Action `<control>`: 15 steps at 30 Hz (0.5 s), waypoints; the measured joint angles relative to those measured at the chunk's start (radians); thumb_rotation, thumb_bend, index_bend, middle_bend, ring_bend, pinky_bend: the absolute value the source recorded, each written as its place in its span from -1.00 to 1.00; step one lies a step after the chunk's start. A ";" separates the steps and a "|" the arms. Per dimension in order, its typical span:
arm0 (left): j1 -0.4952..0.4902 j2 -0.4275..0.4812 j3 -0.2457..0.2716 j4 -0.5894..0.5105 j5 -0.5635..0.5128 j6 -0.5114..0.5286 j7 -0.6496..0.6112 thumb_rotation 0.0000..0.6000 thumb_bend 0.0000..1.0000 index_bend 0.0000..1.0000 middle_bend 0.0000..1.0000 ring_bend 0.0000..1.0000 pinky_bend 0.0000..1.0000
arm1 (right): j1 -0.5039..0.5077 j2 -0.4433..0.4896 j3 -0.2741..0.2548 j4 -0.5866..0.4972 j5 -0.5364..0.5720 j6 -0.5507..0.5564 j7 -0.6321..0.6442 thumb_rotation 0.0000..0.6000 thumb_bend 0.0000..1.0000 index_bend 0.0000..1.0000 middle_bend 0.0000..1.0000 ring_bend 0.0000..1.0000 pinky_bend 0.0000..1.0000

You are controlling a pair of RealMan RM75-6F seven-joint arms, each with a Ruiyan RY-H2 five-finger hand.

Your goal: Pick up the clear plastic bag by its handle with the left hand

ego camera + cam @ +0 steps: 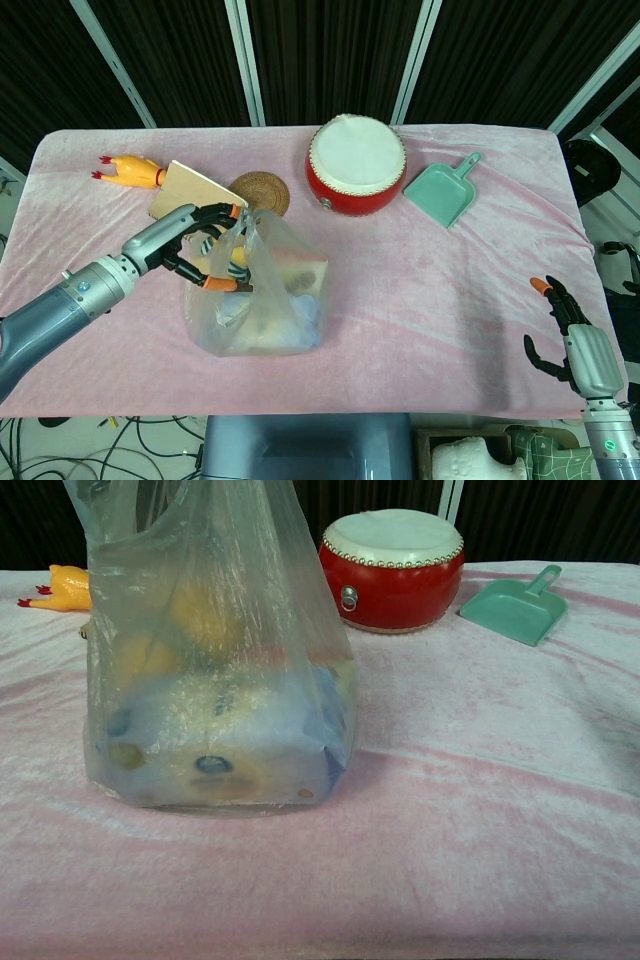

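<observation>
A clear plastic bag (268,300) with yellow and blue items inside stands on the pink cloth at front left; in the chest view the bag (220,680) fills the left half. Its handles (246,226) stick up at the top. My left hand (198,252) is at the bag's upper left, fingers spread apart, one orange fingertip above the handle and one below against the plastic. No closed grip on the handle shows. My right hand (562,330) hangs off the table's front right corner, fingers apart and holding nothing.
A red drum (355,165) stands at the back centre, a teal dustpan (440,193) to its right. A woven coaster (262,192), a wooden board (185,188) and a yellow rubber chicken (130,170) lie behind the bag at the left.
</observation>
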 measured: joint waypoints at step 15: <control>-0.058 -0.119 0.036 -0.016 -0.155 0.039 0.081 1.00 -1.00 -0.52 -0.42 -0.61 -0.41 | -0.001 -0.001 0.002 -0.001 0.001 0.003 0.006 1.00 -0.17 -0.77 -1.00 -0.84 -0.45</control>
